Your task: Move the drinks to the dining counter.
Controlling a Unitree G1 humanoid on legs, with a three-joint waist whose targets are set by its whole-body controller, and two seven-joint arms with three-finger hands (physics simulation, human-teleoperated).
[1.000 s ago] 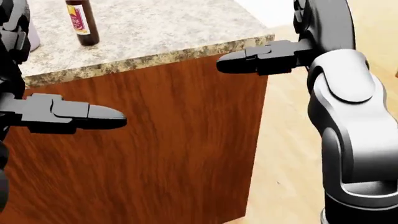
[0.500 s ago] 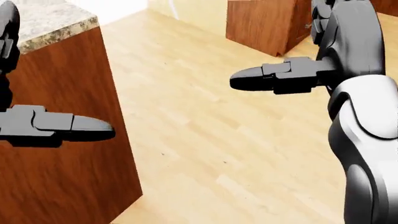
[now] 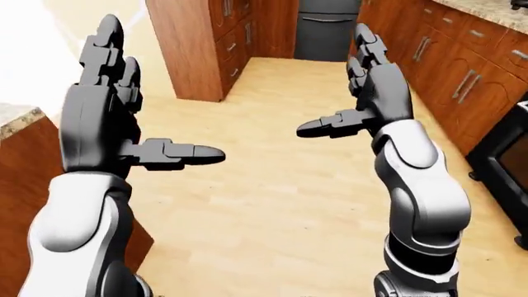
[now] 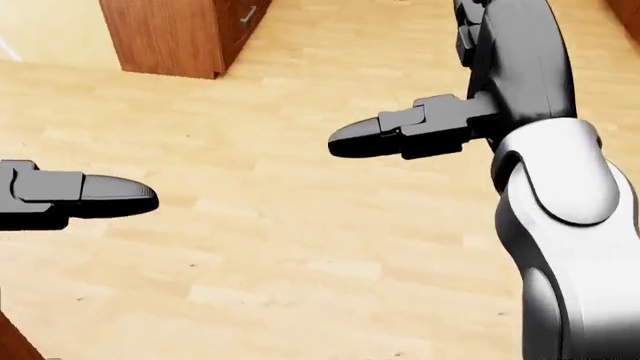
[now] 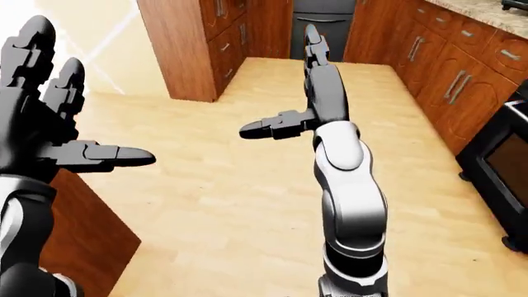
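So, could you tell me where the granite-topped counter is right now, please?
Only its corner shows, at the left edge of the left-eye view, just left of the open left hand, with the wood floor to its right.

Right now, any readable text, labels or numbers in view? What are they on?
None.
Cabinets, wood floor, the black appliance at the right edge and the granite counter corner carry no lettering.
Both hands, left and right, are unmarked and empty; no drinks in view.

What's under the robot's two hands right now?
Only bare wooden floor lies below the open left hand and right hand. No drinks show. The arms cover some floor, so that part cannot be seen.
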